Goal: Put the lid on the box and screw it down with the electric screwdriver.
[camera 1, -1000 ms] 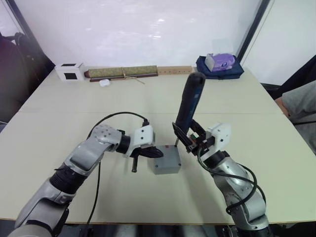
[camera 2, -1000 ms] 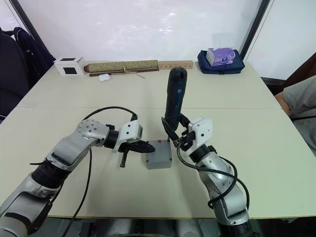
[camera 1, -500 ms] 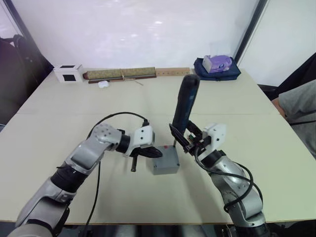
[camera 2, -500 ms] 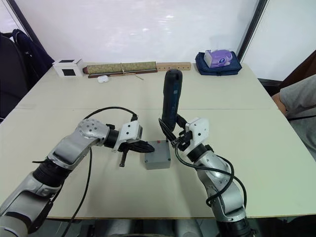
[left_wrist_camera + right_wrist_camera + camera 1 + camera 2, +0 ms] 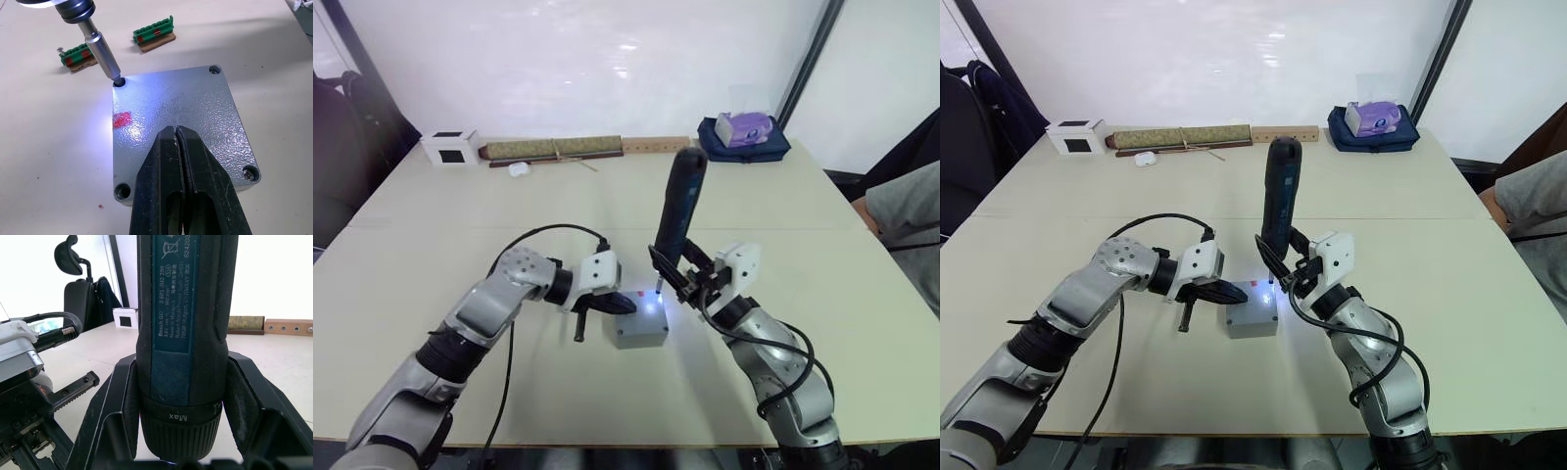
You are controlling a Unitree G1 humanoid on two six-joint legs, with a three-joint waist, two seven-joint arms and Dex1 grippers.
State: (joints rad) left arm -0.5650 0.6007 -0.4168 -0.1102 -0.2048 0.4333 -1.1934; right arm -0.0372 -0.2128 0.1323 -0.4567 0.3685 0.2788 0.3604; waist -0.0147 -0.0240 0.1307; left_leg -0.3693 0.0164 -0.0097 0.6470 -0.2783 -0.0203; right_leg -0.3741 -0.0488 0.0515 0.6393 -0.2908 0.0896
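While a beige tabletop [image 5: 431, 245] fills the frame, the grey box [image 5: 641, 331] is seen at lower centre, capped by the lid [image 5: 181, 115]. The electric screwdriver [image 5: 677, 211] is held nearly upright by the right gripper [image 5: 690, 284], jaws pinching its barrel, bit set in a lit corner hole. The left gripper [image 5: 176, 147], jaws pressed together, is laid on the lid beside a red mark [image 5: 122, 119]. Two green strips [image 5: 153, 37] lie near the box.
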